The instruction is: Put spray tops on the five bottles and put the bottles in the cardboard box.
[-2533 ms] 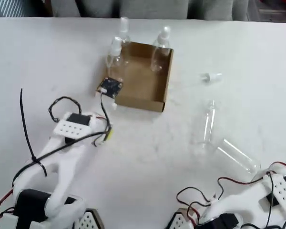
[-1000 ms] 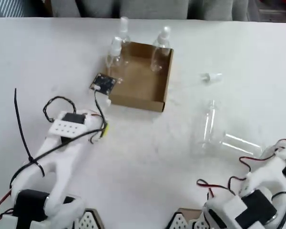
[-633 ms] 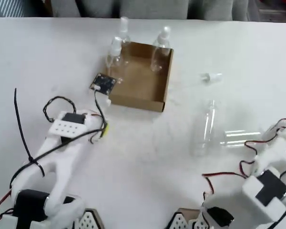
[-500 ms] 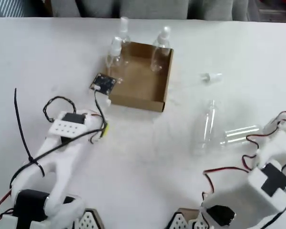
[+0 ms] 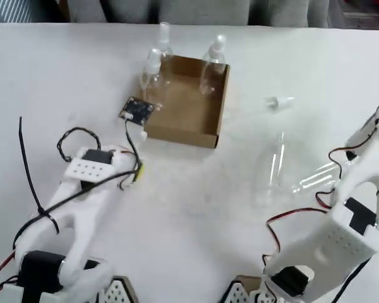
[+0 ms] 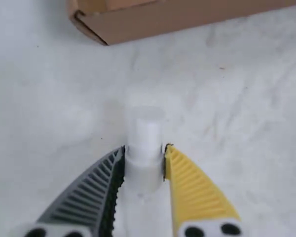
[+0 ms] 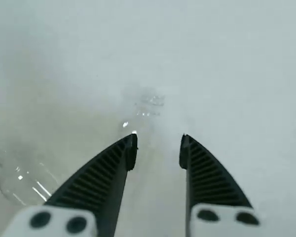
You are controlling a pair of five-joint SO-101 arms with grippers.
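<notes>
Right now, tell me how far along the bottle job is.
Done: three capped bottles stand in the cardboard box. In hand: the left hand grips a spray top near the box; the right hand is at one of two bare bottles lying on the table. Remaining: a loose spray top on the table, and boxing the last two bottles.

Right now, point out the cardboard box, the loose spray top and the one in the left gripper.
cardboard box [image 5: 183, 136], high view, near wall.
loose spray top [image 5: 279, 101], high view, its middle.
held spray top [image 6: 144, 160], left wrist view, white collar.
</notes>
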